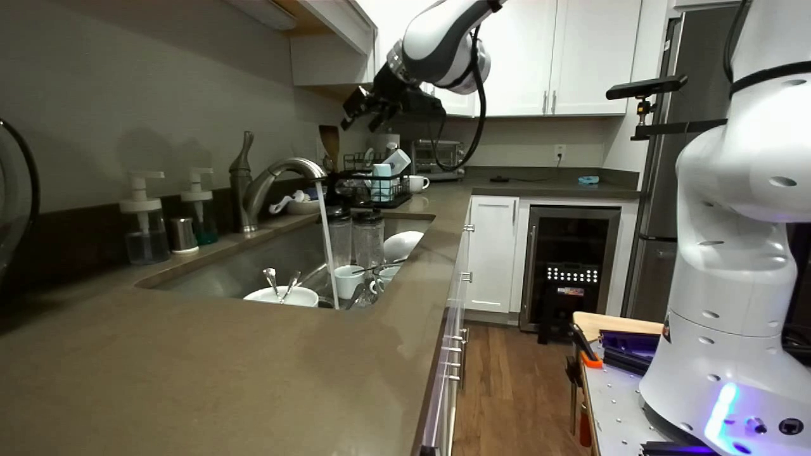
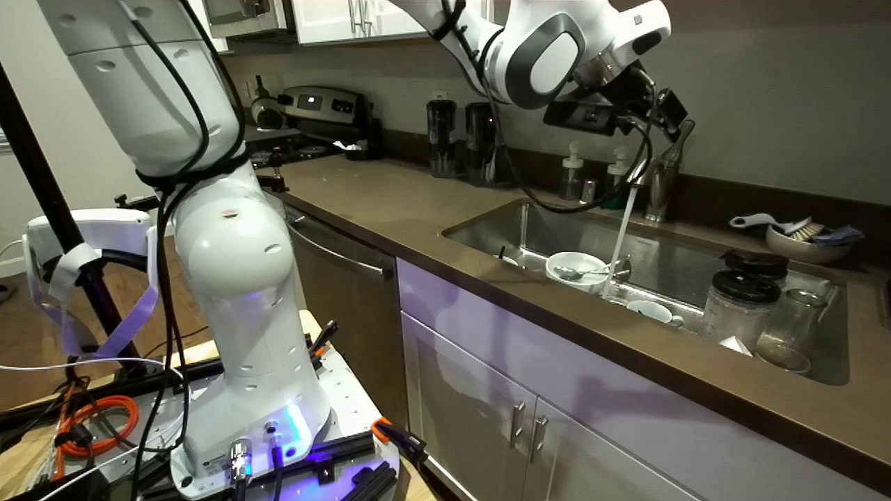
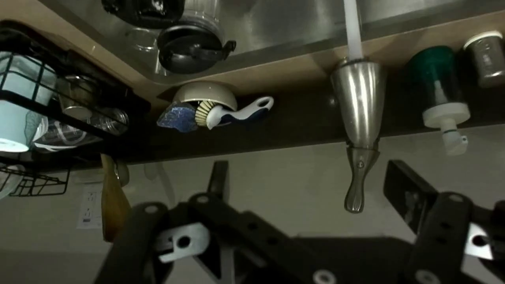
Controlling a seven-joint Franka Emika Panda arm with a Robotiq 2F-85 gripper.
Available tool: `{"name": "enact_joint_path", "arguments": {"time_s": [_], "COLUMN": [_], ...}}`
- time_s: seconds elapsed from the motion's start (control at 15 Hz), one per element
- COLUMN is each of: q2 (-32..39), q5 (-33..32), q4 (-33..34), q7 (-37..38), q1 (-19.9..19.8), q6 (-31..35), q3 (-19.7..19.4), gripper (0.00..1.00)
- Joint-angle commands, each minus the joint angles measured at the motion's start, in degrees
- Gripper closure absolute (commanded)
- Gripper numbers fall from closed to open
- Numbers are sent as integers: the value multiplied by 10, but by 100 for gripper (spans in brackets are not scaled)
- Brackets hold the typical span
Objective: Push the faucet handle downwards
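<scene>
Starting left in the wrist view, on the black dish rack (image 3: 55, 113); on past the brush (image 3: 246, 112), jutting from a pale bowl (image 3: 205, 92); now to the gripper (image 3: 314, 185), spread wide, gripping nothing; then, showing between the fingertips (image 3: 408, 193) but touching neither, to the faucet handle (image 3: 357, 179), upright atop the running steel faucet (image 3: 361, 102); finishing on the green pump bottle (image 3: 446, 113).

Dim wrist view, pincer (image 3: 309, 179) out of focus; bright blue glow on robot base (image 1: 725, 373).
</scene>
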Motion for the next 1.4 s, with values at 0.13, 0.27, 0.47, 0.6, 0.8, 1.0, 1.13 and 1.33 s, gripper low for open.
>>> {"name": "enact_joint_path", "arguments": {"time_s": [0.13,0.27,0.47,0.6,0.8,1.0,1.13,1.33], "q2": [27,30,30,35,45,58,68,91], "q5": [0,0,0,-8,-9,-13,-14,-13], "q4": [34,36,36,39,48,60,71,99], "q7": [4,5,5,13,19,22,24,24], "q1": [0,0,0,-4,-25,-33,-37,-38], "q6": [0,0,0,9,13,25,38,51], "q3": [2,2,2,3,26,35,39,43], "gripper": [0,0,0,0,0,0,0,0]}}
